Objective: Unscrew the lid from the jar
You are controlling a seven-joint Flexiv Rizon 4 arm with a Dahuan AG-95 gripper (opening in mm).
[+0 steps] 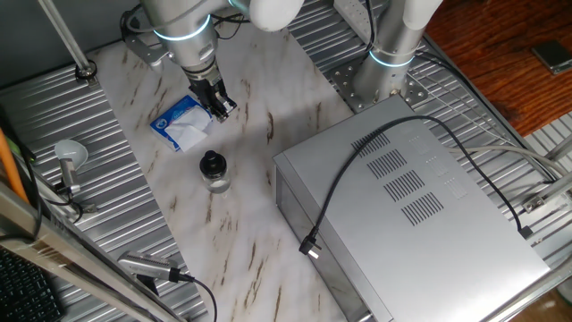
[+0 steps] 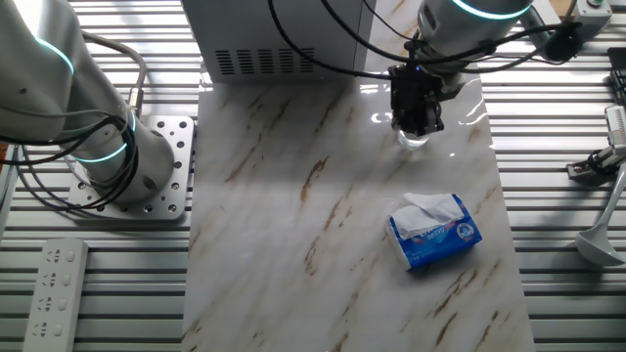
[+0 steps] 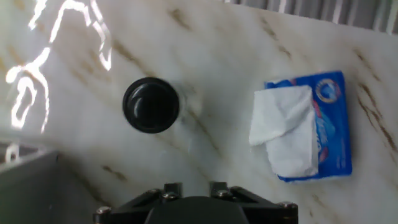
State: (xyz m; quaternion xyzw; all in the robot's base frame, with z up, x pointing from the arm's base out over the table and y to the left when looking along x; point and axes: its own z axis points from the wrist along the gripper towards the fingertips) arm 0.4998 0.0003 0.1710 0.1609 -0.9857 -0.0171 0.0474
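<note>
**Jar stands capped on the marble while the gripper hangs above, holding nothing**

The jar (image 1: 215, 180) stands upright near the middle of the marble table (image 1: 241, 259), its black lid (image 1: 212, 164) screwed on top. From the hand view the lid (image 3: 151, 104) appears as a dark round disc seen from straight above, and the clear body under it is hard to make out.

The gripper (image 1: 219, 104) hangs in the air, apart from the jar and touching nothing. It holds no object. Its fingers look fairly close together, but from these angles I cannot tell how wide the gap is.

Just beside the jar lies a blue-and-white packet (image 1: 181, 122) with a white tissue pulled out of its top. In one fixed view the gripper partly overlaps the packet's edge. A large grey box (image 1: 411, 210) sits well apart from the jar on the other side, with a black cable (image 1: 344, 179) draped across its top. A second arm's base (image 1: 391, 40) is bolted down behind the box.

In the other fixed view the gripper (image 2: 415, 103) stands in front of the jar, so only a sliver of clear glass (image 2: 415, 140) shows below the fingers and the lid is hidden. The hand view shows the gripper's two dark fingers at the bottom edge, with a gap between their tips.
</note>
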